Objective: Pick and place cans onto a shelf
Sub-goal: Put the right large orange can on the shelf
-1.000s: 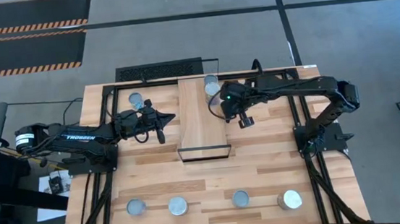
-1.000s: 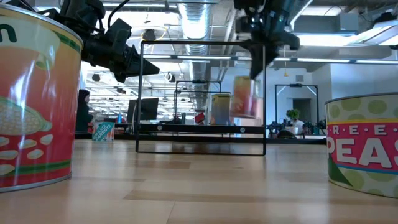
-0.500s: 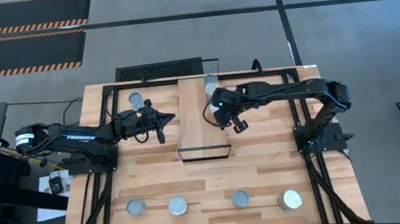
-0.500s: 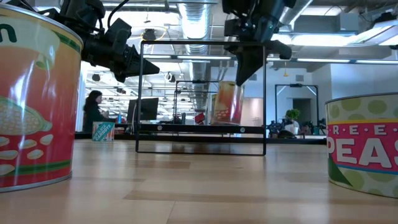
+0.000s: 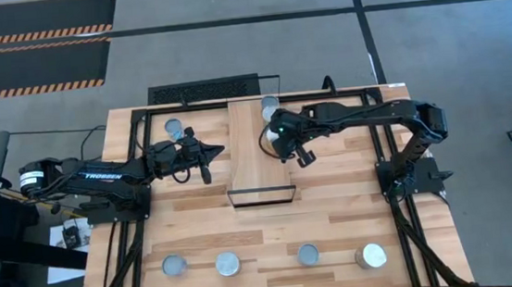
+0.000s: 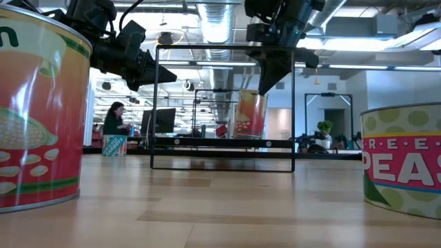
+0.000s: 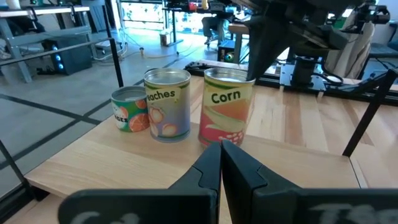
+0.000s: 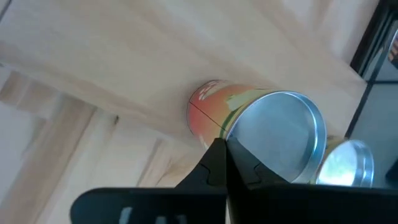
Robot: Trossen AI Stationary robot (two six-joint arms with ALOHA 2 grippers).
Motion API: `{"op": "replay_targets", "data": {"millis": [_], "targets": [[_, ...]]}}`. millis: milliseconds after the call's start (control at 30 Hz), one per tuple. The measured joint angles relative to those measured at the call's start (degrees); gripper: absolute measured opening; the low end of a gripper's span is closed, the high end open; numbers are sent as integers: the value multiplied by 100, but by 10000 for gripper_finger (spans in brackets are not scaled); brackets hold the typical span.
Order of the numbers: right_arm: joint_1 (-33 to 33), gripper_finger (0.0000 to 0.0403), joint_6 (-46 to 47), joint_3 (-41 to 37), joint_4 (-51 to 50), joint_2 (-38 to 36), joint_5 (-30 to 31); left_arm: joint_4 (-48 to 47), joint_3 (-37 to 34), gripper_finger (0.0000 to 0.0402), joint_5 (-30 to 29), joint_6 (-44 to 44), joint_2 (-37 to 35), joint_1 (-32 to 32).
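My right gripper (image 5: 278,148), fingers pinched on its rim, holds the Corn can (image 6: 249,114) on the shelf (image 5: 255,157) mid-frame; it looks rigid, slick-sided and weighty, so I'd clamp mid-label, while my left gripper (image 5: 210,151), pinched empty, waits left.

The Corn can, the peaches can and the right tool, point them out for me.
Corn can (image 7: 226,116): left wrist view, on its front label.
Peaches can (image 7: 166,106): left wrist view, on its label.
Right tool (image 6: 267,86): low view, between its fingertips.
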Motion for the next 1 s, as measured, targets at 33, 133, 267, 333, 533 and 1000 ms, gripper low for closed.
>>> {"op": "replay_targets", "data": {"millis": [33, 133, 267, 333, 533, 1000], "targets": [[-28, 7, -17, 0, 12, 0, 0, 0, 0, 0, 0, 1, 0, -1], [-44, 7, -13, 0, -5, 0, -2, 0, 0, 0, 0, -1, 0, -1], [-70, 8, 14, -1, -41, 0, -27, 0, 0, 0, 0, -1, 0, 0], [-70, 9, 31, -2, -27, 0, -33, 0, 0, 0, 0, -2, 0, 0], [-74, 13, 31, -2, -28, 0, -35, 0, 0, 0, 0, -3, 0, 0], [-61, 17, 29, 50, 69, 315, 68, -9, 0, 0, 2, -21, 0, 1]]}}
